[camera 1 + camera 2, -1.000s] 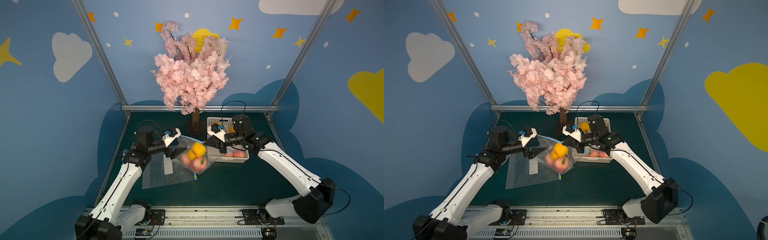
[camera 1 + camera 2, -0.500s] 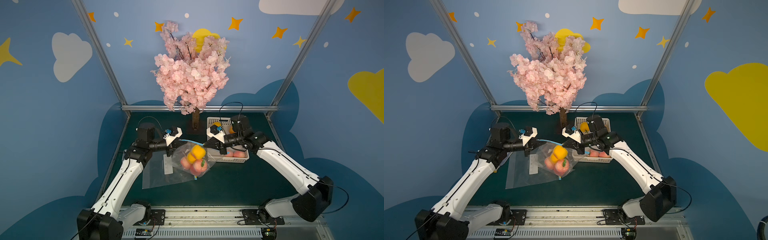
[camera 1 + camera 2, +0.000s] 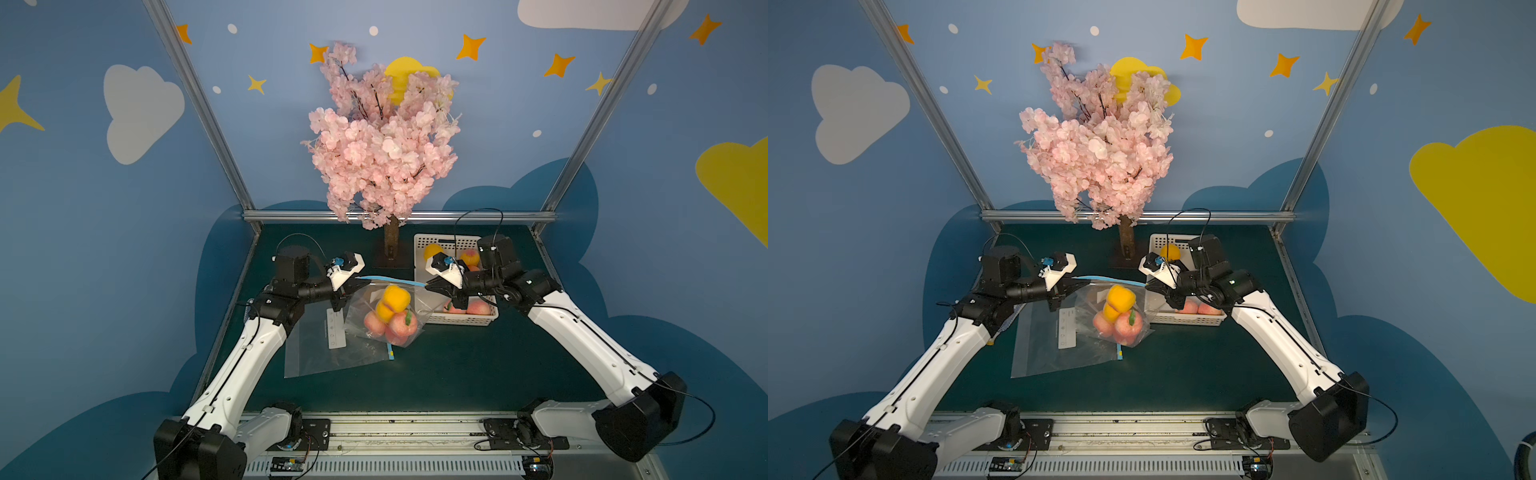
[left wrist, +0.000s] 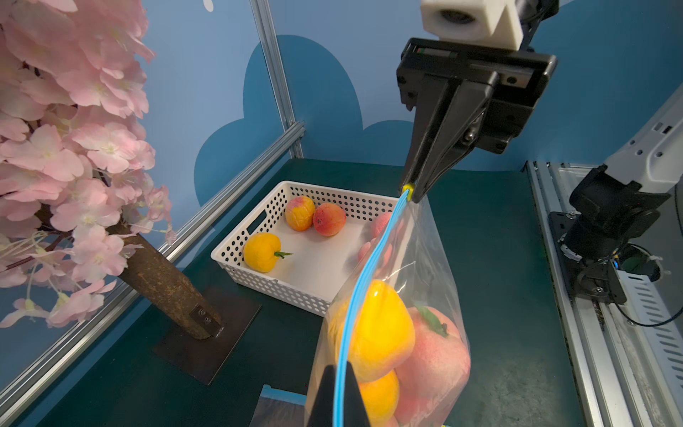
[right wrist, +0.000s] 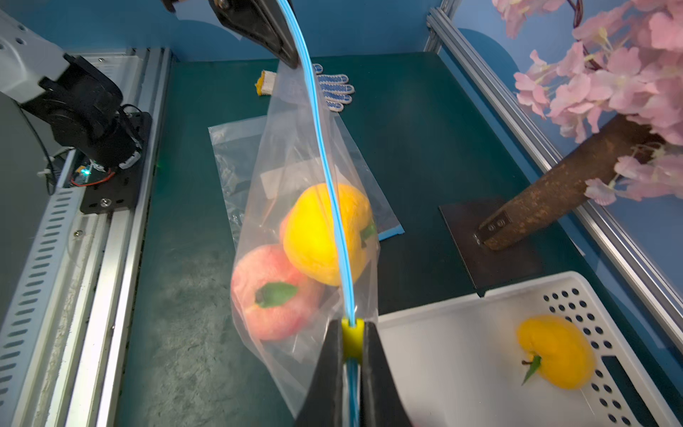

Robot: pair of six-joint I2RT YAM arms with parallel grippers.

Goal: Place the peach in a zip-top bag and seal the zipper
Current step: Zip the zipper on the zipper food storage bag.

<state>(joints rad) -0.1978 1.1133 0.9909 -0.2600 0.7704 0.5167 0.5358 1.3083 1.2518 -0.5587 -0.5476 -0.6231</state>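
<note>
Blue walls painted with clouds and stars close in a dark green table (image 3: 478, 365), framed by silver rails, with one pink blossom tree (image 3: 382, 153) standing at the back. Two clear bags are in view. One spare bag (image 3: 316, 357) lies flat on the table, and one zip-top bag (image 3: 361, 307) hangs stretched between the two arms, just beside the single white perforated basket (image 3: 461, 322). The left gripper (image 3: 360, 283) is pinched shut on one end of the bag's blue zipper strip (image 3: 390, 280). The right gripper (image 5: 353, 355) is clamped tight on the yellow slider (image 5: 353, 332) at the opposite end. Inside the hanging bag sit two yellow fruits (image 3: 395, 296) on top and at least two pink peaches (image 3: 402, 324) below them; a third may be hidden behind. The basket holds one yellow fruit and at least four reddish peaches, partly hidden by the right arm and the bag. One knit glove (image 5: 332, 88) lies at the table's left edge.
</note>
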